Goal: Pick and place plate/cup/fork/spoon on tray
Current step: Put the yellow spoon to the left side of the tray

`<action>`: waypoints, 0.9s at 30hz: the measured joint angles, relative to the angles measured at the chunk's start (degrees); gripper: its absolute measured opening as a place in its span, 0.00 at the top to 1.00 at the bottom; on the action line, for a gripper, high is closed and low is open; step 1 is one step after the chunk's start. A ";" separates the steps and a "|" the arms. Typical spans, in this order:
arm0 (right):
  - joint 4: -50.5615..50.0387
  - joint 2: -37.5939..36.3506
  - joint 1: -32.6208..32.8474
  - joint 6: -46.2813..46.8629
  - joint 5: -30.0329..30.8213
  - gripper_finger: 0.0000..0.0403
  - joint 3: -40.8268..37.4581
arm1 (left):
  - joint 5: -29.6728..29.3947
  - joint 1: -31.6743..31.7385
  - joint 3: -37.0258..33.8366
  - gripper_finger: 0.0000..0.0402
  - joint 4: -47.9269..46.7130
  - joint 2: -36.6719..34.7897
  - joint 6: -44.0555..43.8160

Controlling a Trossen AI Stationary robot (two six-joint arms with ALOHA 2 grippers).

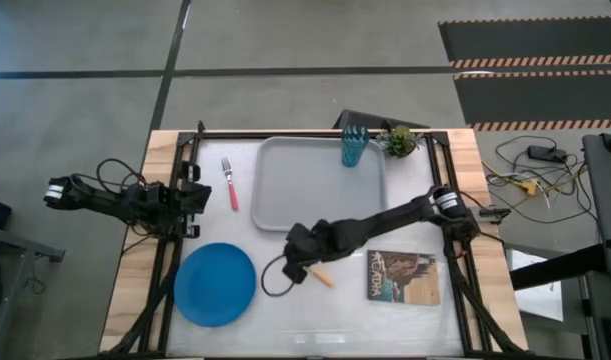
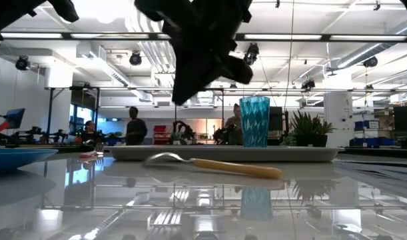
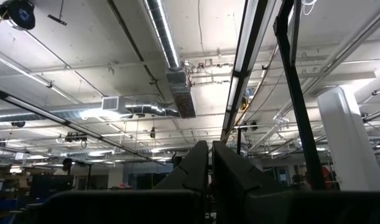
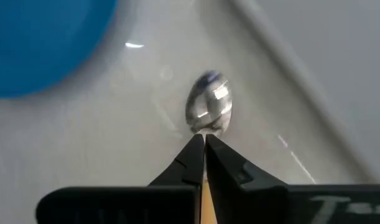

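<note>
The spoon (image 2: 216,165) lies flat on the table, its orange handle (image 1: 323,276) showing near the tray's near edge. My right gripper (image 1: 298,266) hangs shut above it without touching; the right wrist view shows the spoon's bowl (image 4: 208,111) just past the fingertips (image 4: 204,146). The grey tray (image 1: 315,195) holds the teal cup (image 1: 354,147), upright in its far right corner. The fork (image 1: 229,183) lies left of the tray. The blue plate (image 1: 215,283) lies at the near left. My left gripper (image 3: 209,158) is shut, parked at the left edge, pointing up.
A brown picture-covered book (image 1: 403,276) lies right of the spoon. A small potted plant (image 1: 400,140) stands at the far right, beside the tray. People show in the room beyond the table's far edge (image 2: 133,127).
</note>
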 joint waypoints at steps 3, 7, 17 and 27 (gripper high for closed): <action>0.11 -0.88 -0.87 -4.37 -0.49 0.98 0.04 | 0.00 0.00 0.00 0.99 -0.03 -0.08 0.00; -0.09 -0.44 0.27 -9.25 -1.78 0.97 0.02 | 0.00 0.00 0.00 0.99 -0.03 -0.16 0.00; -1.07 0.71 4.21 -1.92 0.65 0.61 -2.72 | 0.00 -0.04 0.00 0.99 -0.04 -0.30 0.00; 10.39 1.02 7.77 -7.34 5.74 0.46 -13.44 | 0.00 -0.04 0.00 0.99 -0.03 -0.27 0.00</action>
